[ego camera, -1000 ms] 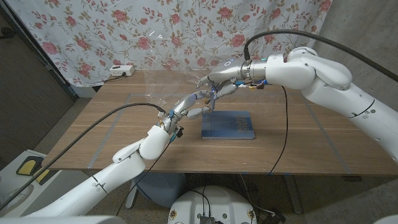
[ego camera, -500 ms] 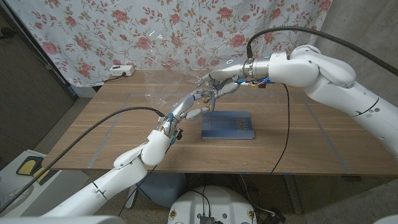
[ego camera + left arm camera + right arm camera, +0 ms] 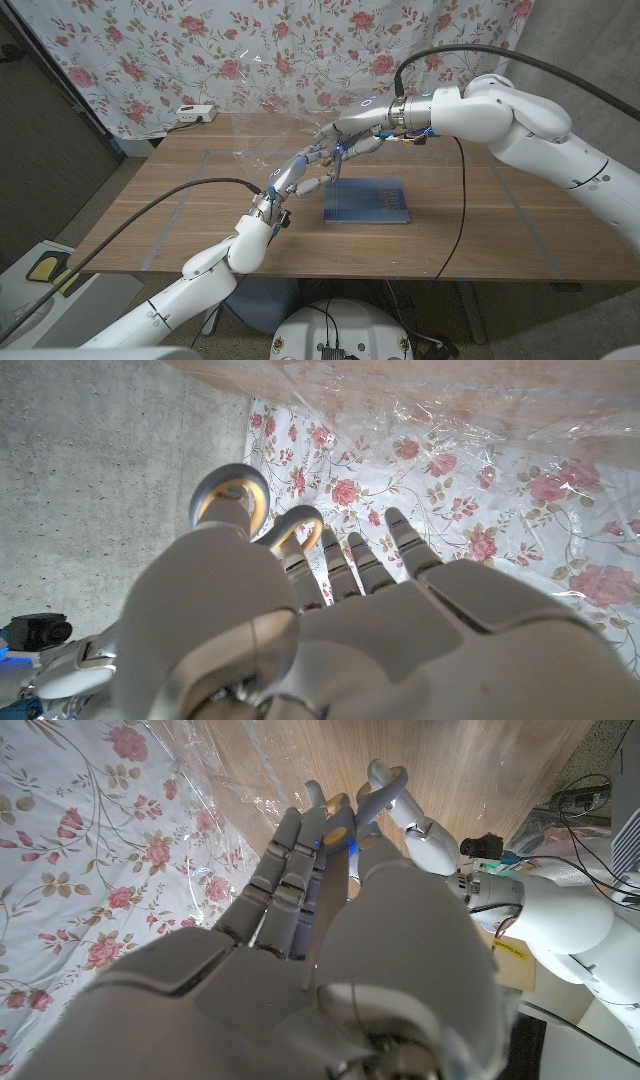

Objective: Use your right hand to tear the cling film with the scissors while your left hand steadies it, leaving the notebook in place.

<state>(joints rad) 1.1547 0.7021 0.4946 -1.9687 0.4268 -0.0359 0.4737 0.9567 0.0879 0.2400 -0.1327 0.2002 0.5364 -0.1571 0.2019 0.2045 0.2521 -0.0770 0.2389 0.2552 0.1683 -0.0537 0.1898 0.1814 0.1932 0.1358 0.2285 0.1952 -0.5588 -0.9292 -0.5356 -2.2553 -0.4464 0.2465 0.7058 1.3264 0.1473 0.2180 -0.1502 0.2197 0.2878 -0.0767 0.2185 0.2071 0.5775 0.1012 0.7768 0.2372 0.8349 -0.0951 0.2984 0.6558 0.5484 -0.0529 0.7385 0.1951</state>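
Observation:
A crumpled sheet of clear cling film (image 3: 262, 125) hangs in the air over the back left of the table, and it also spreads beyond my fingers as cling film (image 3: 450, 440). My right hand (image 3: 355, 128) holds the scissors (image 3: 338, 165) by their blades, grey loop handles (image 3: 385, 782) towards my left hand. My left hand (image 3: 303, 170) has its thumb and a finger in the handle loops; no grip on the film is visible. The blue notebook (image 3: 367, 202) lies flat on the table under both hands.
A white power strip (image 3: 195, 113) lies at the table's back left edge (image 3: 240, 116). A black cable (image 3: 461, 200) droops from my right arm across the table, right of the notebook. A floral curtain (image 3: 300, 50) hangs close behind the table.
My left forearm has barely moved and its hand stays by the scissors. The right hand and the notebook have barely moved.

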